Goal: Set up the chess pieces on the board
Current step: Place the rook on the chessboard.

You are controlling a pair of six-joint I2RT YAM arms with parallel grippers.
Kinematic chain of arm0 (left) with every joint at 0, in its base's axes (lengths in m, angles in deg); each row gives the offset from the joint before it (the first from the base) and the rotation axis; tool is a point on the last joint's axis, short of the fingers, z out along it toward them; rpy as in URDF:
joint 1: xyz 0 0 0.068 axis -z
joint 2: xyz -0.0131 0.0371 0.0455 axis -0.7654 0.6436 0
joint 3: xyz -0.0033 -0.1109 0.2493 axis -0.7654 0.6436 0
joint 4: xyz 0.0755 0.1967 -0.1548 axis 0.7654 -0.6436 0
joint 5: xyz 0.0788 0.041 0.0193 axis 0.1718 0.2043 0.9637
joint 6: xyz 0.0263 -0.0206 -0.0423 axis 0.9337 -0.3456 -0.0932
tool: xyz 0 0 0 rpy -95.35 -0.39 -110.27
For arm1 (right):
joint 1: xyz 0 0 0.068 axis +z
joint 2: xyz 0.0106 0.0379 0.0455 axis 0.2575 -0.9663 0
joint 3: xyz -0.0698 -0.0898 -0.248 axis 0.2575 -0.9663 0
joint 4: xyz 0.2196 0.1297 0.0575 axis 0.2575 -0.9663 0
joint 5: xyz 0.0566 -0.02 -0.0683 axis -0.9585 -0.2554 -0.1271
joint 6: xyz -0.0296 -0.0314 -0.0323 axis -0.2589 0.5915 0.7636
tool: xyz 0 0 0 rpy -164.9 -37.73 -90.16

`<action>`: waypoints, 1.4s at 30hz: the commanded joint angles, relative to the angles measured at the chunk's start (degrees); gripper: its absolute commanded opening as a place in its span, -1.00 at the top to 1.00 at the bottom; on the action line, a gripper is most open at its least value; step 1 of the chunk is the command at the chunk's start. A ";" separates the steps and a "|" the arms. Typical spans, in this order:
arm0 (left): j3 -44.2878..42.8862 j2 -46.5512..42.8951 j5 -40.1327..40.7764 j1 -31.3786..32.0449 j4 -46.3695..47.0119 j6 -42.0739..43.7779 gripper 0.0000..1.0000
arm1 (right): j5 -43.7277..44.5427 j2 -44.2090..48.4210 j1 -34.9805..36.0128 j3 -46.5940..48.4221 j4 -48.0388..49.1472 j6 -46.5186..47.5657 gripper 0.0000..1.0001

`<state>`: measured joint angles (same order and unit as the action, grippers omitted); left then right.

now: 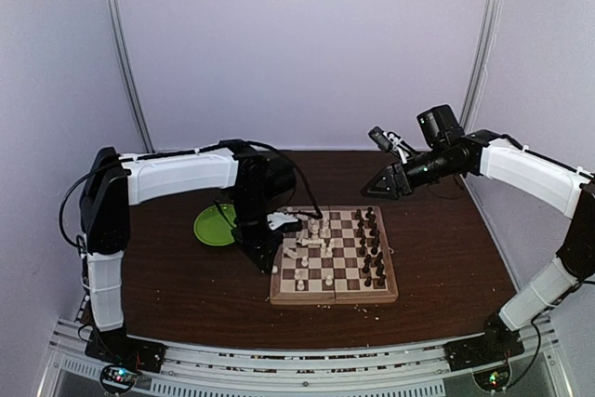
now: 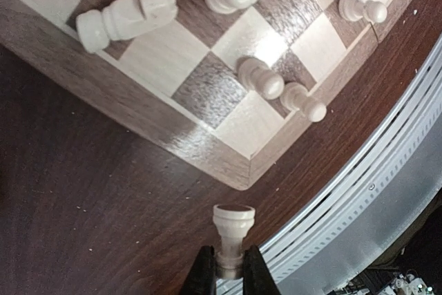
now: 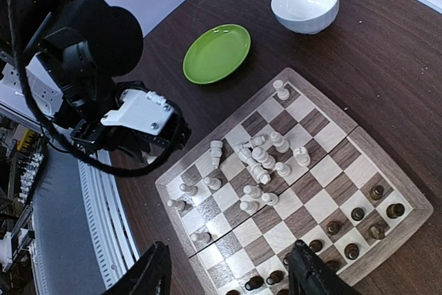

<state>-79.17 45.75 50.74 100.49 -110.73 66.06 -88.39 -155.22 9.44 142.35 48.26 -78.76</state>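
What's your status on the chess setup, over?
Left pincer shut on white rook, just off the board corner. Right pincer open, raised, empty. White pieces cluttered mid-board, white knight toppled on the edge row.

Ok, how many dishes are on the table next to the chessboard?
2. A green plate lies on the table left of the board; a white bowl stands farther back, beyond the plate. The left arm could be hiding more.
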 commanded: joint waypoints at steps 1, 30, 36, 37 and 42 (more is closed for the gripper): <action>-4.87 3.55 2.12 1.75 -7.11 0.80 1.00 | 0.52 0.87 -1.13 -0.05 -1.78 4.32 -0.16; -11.83 12.42 2.94 2.63 -7.50 -0.93 0.93 | -2.24 -0.55 -2.82 0.28 -4.73 6.95 -0.15; -12.85 12.95 3.02 2.63 -7.33 -1.29 0.53 | -2.33 -0.86 -2.96 0.48 -5.18 7.16 -0.15; -13.06 12.94 2.77 2.63 -7.25 -1.29 0.45 | -2.33 -0.84 -3.02 0.50 -5.24 7.23 -0.15; -14.44 12.74 1.99 2.63 -6.89 -1.38 0.06 | -2.32 -0.92 -3.09 0.59 -5.37 7.31 -0.15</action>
<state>-91.41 58.03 53.36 102.93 -117.17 64.79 -89.96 -155.51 6.84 142.24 43.60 -72.35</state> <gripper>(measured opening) 0.452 0.577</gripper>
